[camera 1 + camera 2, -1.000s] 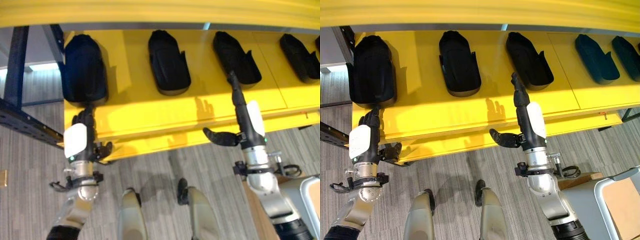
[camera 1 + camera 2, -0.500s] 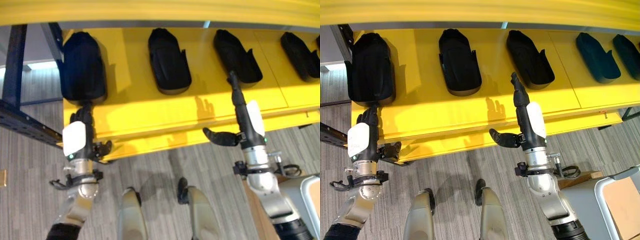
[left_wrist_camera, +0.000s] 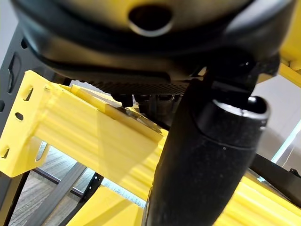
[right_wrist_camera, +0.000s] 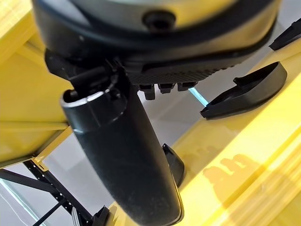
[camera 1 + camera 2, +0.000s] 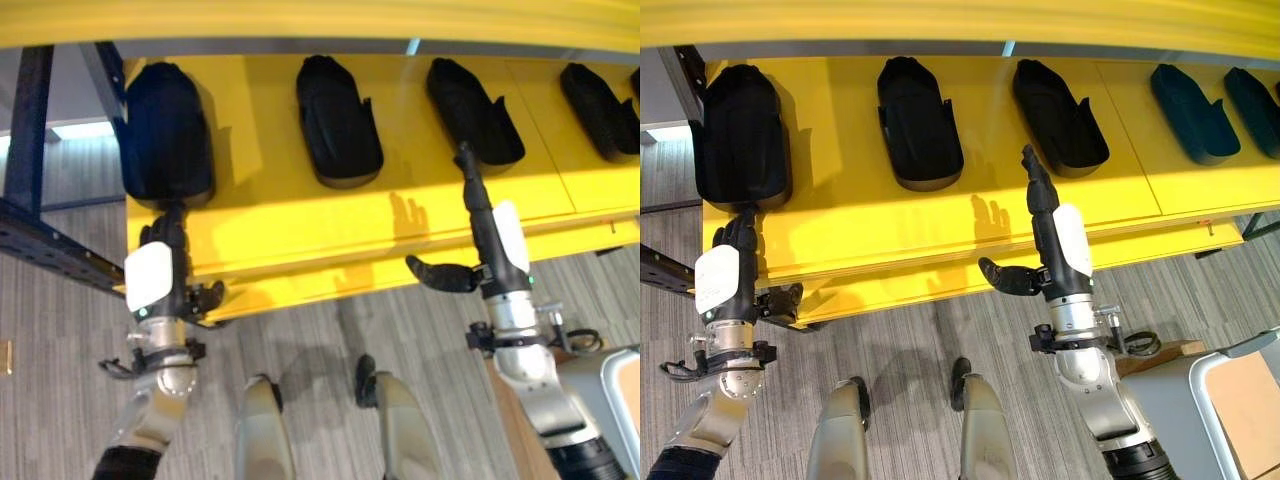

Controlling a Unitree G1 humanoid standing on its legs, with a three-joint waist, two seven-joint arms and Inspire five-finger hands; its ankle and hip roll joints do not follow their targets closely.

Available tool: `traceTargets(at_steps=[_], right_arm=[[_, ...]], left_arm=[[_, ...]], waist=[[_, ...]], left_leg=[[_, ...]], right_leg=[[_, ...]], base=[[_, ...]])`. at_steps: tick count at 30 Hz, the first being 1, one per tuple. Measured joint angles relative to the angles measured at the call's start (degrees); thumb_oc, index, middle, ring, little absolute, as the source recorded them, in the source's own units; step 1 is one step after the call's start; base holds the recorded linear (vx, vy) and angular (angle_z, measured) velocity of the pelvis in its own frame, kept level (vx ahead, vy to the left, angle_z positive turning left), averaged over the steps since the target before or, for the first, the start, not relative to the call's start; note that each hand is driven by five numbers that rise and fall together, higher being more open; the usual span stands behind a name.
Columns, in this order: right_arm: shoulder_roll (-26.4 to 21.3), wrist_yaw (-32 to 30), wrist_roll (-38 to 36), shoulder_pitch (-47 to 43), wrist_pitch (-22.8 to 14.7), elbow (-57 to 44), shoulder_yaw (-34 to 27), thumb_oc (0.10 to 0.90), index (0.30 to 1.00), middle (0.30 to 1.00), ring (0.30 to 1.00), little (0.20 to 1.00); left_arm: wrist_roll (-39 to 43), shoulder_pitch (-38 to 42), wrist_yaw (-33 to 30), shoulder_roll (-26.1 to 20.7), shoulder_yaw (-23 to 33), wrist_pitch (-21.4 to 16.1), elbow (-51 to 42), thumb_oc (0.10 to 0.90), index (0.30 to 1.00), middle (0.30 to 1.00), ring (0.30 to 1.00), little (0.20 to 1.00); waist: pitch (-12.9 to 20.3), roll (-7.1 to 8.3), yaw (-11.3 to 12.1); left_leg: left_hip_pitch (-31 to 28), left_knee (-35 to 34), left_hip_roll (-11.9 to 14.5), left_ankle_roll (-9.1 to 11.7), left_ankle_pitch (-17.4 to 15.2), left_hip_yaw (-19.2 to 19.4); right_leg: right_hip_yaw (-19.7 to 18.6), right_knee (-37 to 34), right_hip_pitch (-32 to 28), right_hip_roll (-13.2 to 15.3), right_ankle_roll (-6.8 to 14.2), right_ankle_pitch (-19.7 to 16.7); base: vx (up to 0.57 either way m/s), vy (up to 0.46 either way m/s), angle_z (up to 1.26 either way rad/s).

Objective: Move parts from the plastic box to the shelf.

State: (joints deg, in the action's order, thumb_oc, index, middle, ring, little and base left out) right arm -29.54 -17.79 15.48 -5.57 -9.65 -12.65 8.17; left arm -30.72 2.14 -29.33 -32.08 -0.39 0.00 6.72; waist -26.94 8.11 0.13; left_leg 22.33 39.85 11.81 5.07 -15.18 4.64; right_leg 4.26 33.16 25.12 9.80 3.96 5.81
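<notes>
Several black moulded parts lie in a row on the yellow shelf [image 5: 300,215]. My left hand [image 5: 152,278] is raised at the shelf's front edge, just below the leftmost part [image 5: 165,130], with relaxed fingers and nothing in it. My right hand [image 5: 497,245] stands open in front of the shelf; its straight fingers point up at the third part [image 5: 475,110] and its thumb sticks out sideways. The second part [image 5: 338,120] lies between the two. The right wrist view shows the thumb [image 4: 122,160] and a part [image 4: 244,92] on the shelf beyond it.
A yellow upper shelf edge [image 5: 300,20] overhangs the row. A dark blue frame upright [image 5: 30,130] stands at the left. More parts [image 5: 1188,115] lie further right. A grey box [image 5: 622,395] with a brown surface [image 5: 1240,400] stands at the lower right on the plank floor.
</notes>
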Motion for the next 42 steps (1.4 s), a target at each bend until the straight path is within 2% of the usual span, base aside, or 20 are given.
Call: traceTargets(at_steps=[25, 27, 30, 32, 39, 40, 42], right_arm=[[0.0, 0.2, -0.5, 0.0, 0.0, 0.0, 0.0, 0.900, 1.000, 1.000, 1.000, 1.000], [0.0, 0.7, -0.5, 0.0, 0.0, 0.1, 0.0, 0.900, 1.000, 1.000, 1.000, 1.000], [0.0, 1.1, -0.9, 0.2, 0.0, 0.1, 0.1, 0.900, 1.000, 1.000, 1.000, 1.000], [0.0, 1.1, -1.2, 0.8, 0.0, 0.1, 0.0, 0.900, 1.000, 1.000, 1.000, 1.000], [-0.3, 2.7, -3.0, 4.6, -0.7, 0.4, 0.0, 0.900, 1.000, 1.000, 1.000, 1.000], [-0.3, 3.6, -4.4, 6.5, -1.2, 1.8, 0.0, 0.900, 1.000, 1.000, 1.000, 1.000], [-0.3, 5.1, -5.6, 9.6, -1.2, 3.2, 0.1, 0.900, 1.000, 1.000, 1.000, 1.000]], left_arm=[[-1.1, 0.4, 0.0, -0.1, -0.8, -0.1, 0.2, 0.900, 1.000, 1.000, 1.000, 1.000], [-0.9, -0.6, 0.8, -0.3, -1.1, -0.8, 0.1, 0.900, 1.000, 1.000, 1.000, 1.000], [1.3, -4.4, 3.2, -2.2, -2.9, -3.9, -1.3, 0.900, 1.000, 1.000, 1.000, 1.000], [1.7, -6.9, 4.7, -2.7, -4.3, -5.7, -1.8, 0.900, 1.000, 1.000, 1.000, 1.000], [15.4, -12.4, 12.0, -1.8, -7.2, -10.5, -5.1, 0.900, 1.000, 1.000, 1.000, 1.000], [25.4, -12.9, 14.5, 0.9, -6.9, -11.7, -5.0, 0.900, 1.000, 1.000, 1.000, 1.000], [37.6, -13.8, 18.6, 3.1, -7.1, -11.8, -5.0, 0.900, 1.000, 1.000, 1.000, 1.000]], waist=[[0.0, 0.09, 0.1], [0.0, 0.06, 0.3], [0.2, -0.24, 0.3], [0.6, -1.16, 0.3], [2.7, -3.98, 0.7], [3.6, -4.73, 0.5], [5.6, -5.39, 0.4]], left_leg=[[0.4, 0.3, 0.0, 0.0, 0.1, 0.2], [-0.1, 0.1, -0.1, 0.0, 0.3, 0.2], [-2.9, -2.7, -0.7, 0.0, 1.2, 0.3], [-4.2, -4.3, -1.1, -0.3, 1.5, -0.1], [-9.6, -11.4, -2.2, 0.4, 4.5, -0.4], [-11.7, -14.4, -2.7, 0.4, 5.8, -0.6], [-14.0, -18.0, -3.1, 0.4, 7.1, -1.0]], right_leg=[[-0.2, -0.1, 0.2, 0.0, 0.2, -0.4], [-0.2, -0.1, -0.3, 0.2, 0.3, -0.4], [0.3, -2.0, -2.9, 0.6, 0.4, -0.8], [0.9, -3.2, -4.6, 0.8, 0.3, -0.8], [2.6, -9.2, -10.3, 1.1, 0.7, -2.5], [3.2, -11.2, -12.6, 1.1, 1.1, -3.4], [4.2, -13.8, -14.7, 1.4, 1.2, -3.7]], base=[[0.00, 0.000, 0.00], [0.00, -0.018, 0.01], [0.01, -0.030, 0.08], [0.02, -0.033, 0.14], [0.03, -0.029, 0.11], [0.03, -0.040, 0.21], [0.05, -0.042, 0.20]])
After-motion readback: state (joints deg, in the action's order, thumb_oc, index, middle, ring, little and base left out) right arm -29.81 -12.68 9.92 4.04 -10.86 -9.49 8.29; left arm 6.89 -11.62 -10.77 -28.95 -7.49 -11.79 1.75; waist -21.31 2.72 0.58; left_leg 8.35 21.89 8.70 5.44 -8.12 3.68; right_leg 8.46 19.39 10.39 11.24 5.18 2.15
